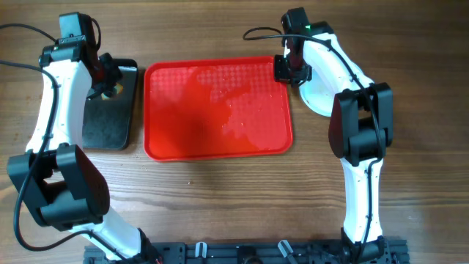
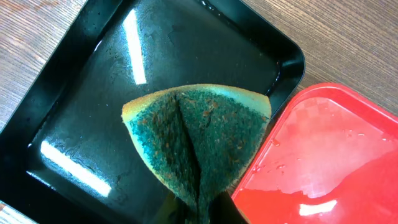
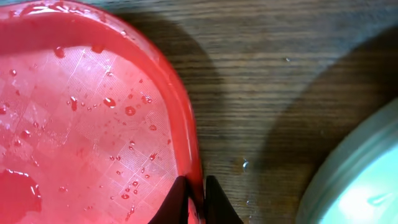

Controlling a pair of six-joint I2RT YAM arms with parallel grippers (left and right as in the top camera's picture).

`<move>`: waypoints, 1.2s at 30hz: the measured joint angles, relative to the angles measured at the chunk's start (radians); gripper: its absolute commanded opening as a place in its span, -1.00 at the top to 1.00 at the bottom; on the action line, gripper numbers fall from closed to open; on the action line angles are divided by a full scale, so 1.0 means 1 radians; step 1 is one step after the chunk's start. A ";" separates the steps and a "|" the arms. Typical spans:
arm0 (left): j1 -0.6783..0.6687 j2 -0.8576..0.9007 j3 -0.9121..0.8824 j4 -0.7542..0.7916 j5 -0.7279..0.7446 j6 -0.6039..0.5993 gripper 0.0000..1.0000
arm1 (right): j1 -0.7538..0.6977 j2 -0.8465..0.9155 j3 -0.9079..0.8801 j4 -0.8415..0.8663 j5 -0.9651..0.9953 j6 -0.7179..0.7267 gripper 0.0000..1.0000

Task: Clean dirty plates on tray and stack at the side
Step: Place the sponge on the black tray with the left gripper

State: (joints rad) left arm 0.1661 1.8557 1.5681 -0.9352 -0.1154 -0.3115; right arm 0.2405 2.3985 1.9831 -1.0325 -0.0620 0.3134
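Though seemingly finished, with round white plates (image 1: 315, 95) off red rectangular plastic tray (image 1: 220, 139): rim pinched by right gripper (image 3: 198, 183), green sponge (image 2: 199, 130) by left gripper (image 2: 198, 204).

Red tray (image 1: 218, 110): saturated red throughout. Up close the floor has a fine embossed square-grid texture, with clear droplets and glossy wet patches on top.
Sponge (image 2: 199, 137): yellow foam edge. The scrub face is dark green, flecked with orange-brown, with a darker crease down the middle.
Black tray (image 2: 68, 118): glossy black, wet sheen, white light streaks reflected in it.
Plates (image 1: 316, 94): white, with a pale blue-green rim in my right wrist view.
Table (image 1: 220, 205): mid-brown wood grain, lengthwise streaks, darker brown under shadow.
My arms (image 1: 51, 110): white shells, black joints, black cables.
My right fingers (image 3: 176, 208): black.
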 measured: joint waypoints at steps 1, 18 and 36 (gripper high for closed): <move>0.000 0.000 0.000 0.000 0.000 0.000 0.88 | 0.000 0.000 0.000 -0.003 0.000 0.013 0.91; 0.000 0.000 0.000 0.000 0.000 0.026 0.92 | 0.000 0.001 -0.006 -0.019 0.045 0.119 -0.23; 0.121 0.266 0.000 0.021 -0.003 0.252 -1.00 | 0.001 -0.373 -0.024 -0.041 0.048 -0.058 -0.53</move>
State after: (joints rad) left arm 0.2874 2.1216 1.5681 -0.9146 -0.1188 -0.0597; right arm 0.2413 2.0258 1.9591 -1.0733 -0.0139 0.2554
